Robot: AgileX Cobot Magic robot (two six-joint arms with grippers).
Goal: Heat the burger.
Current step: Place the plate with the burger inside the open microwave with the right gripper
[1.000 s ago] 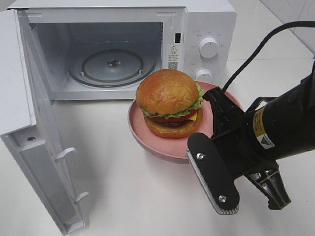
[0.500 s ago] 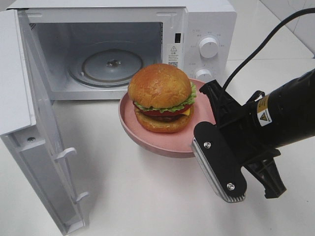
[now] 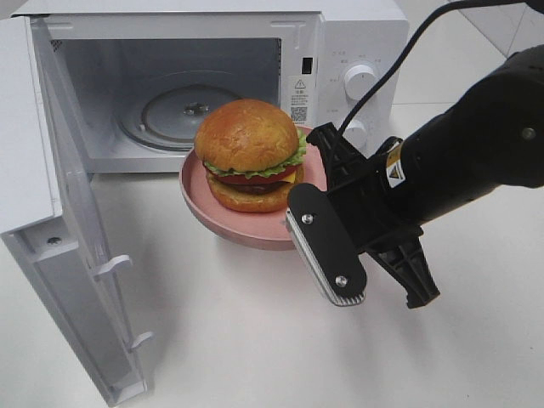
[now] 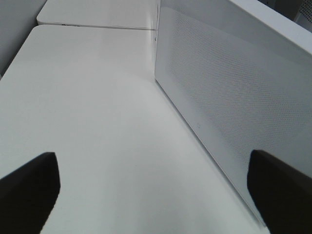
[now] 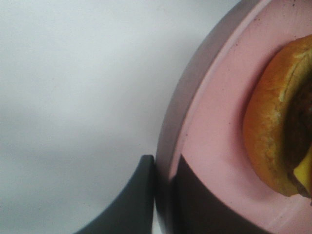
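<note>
Plate (image 3: 255, 231) and burger (image 3: 248, 153) hang together in the air just in front of the open microwave (image 3: 361, 38), above the white table (image 3: 255, 348). The right gripper (image 5: 163, 200) is closed tight on the rim of the pink plate, with one finger on each side of the rim. The burger sits upright near the middle of the plate. The left gripper (image 4: 153, 187) is spread fully wide and holds nothing; it is beside the outer face of the door (image 3: 76, 272).

The step in hand, I think, is to carry the plate into the oven. To do it well, the arm should hold the plate level, because the burger is tall and only one edge is gripped, so a tilt can make it slide. The path should go straight through the opening, away from the door. The plate should come down on the middle of the glass tray (image 3: 191, 115) before the fingers let go.
</note>
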